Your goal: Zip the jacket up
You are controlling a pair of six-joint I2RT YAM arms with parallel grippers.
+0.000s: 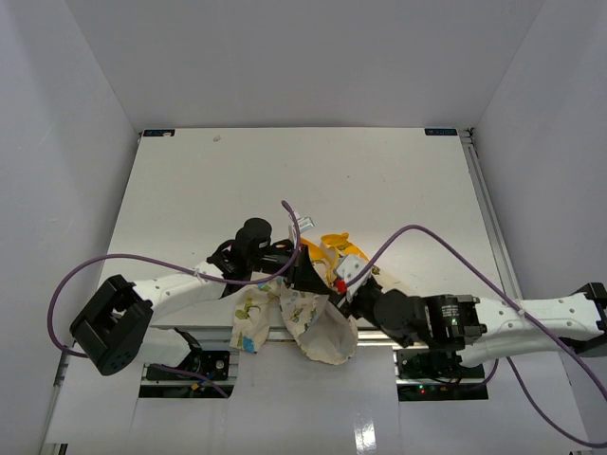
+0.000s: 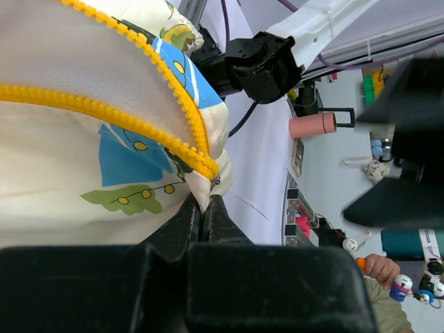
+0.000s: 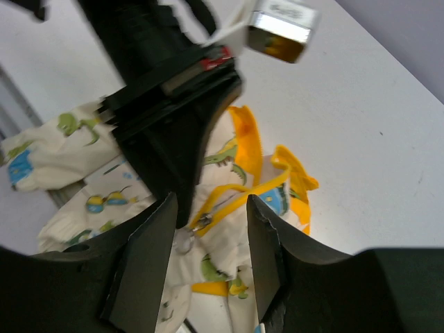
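The jacket (image 1: 318, 332) is lying bunched at lower center of the top view, at the surface's (image 1: 285, 180) near edge. The left hand (image 2: 206, 211) is pinching its zip (image 2: 139, 118) end. The right hand (image 3: 210, 201) is hovering open around the pull (image 3: 186, 239). It's looking light and floppy, so that small pull is the spot to grip.

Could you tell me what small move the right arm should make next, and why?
Probably ease the right gripper forward and close on the zipper pull. Its jaws stand open with the pull showing between them, ungripped, while the left gripper is shut on the jacket edge at the zipper's end.
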